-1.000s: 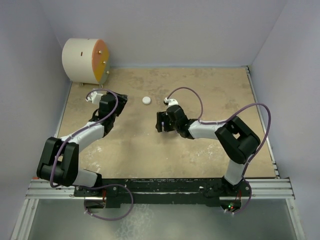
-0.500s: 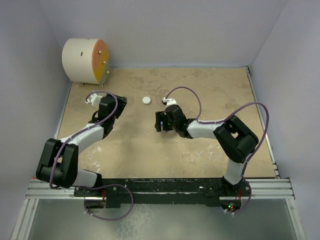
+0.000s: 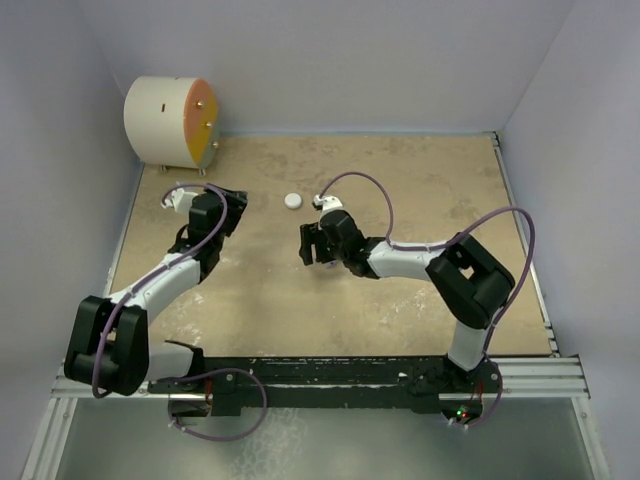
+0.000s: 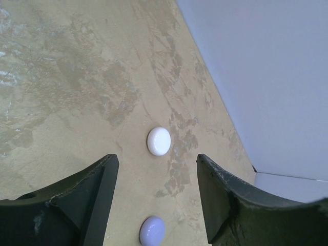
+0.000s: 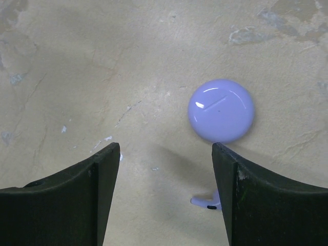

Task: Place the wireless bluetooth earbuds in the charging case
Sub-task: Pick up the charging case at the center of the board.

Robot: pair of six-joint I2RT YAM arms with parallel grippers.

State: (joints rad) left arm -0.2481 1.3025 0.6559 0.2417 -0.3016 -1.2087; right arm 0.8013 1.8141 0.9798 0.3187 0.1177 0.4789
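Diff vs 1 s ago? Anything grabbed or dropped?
Right gripper slid left across the table. The left arm drew its elbow back toward the near edge, and the left gripper edged slightly left. Nothing was taken or released: both grippers are open and empty. White disc and drum unmoved.

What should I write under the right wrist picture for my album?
Open right gripper hovers over the table, a lilac case half just ahead and a tiny earbud beside one jaw.
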